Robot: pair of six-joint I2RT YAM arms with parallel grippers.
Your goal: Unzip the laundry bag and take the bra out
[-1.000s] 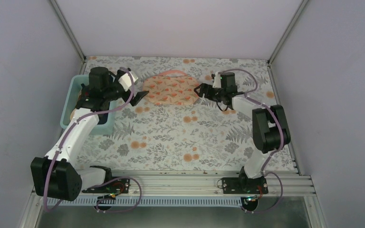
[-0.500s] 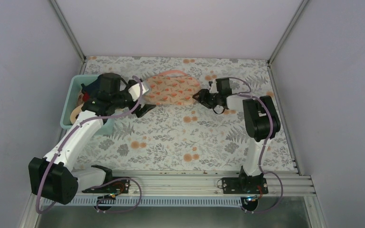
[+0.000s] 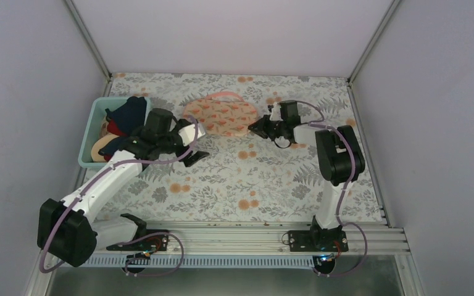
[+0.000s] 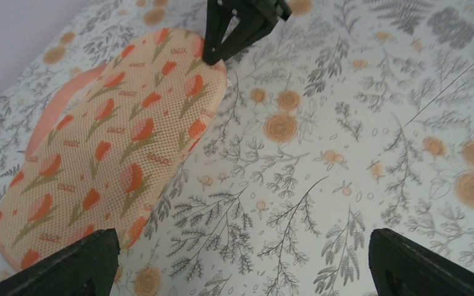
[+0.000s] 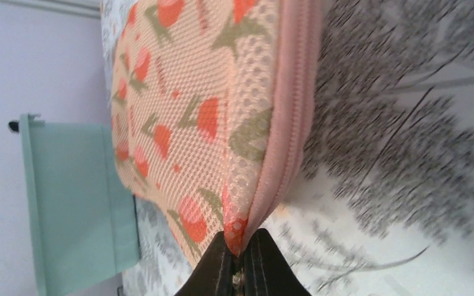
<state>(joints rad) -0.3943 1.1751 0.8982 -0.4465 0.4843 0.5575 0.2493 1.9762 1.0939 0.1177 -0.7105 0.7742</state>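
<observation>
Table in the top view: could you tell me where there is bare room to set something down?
Widest free patch: the table between the laundry bag and the near rail. A narrower strip lies behind the bag, along the far wall. Crowded: the left side, with the teal bin and left arm.

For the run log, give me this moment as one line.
right gripper: shut on laundry bag edge | left gripper: open beside bag | zipper: closed

The floral table point(image 3: 234, 179) carries the laundry bag point(image 3: 219, 116) and a teal bin point(image 3: 88, 139).
</observation>
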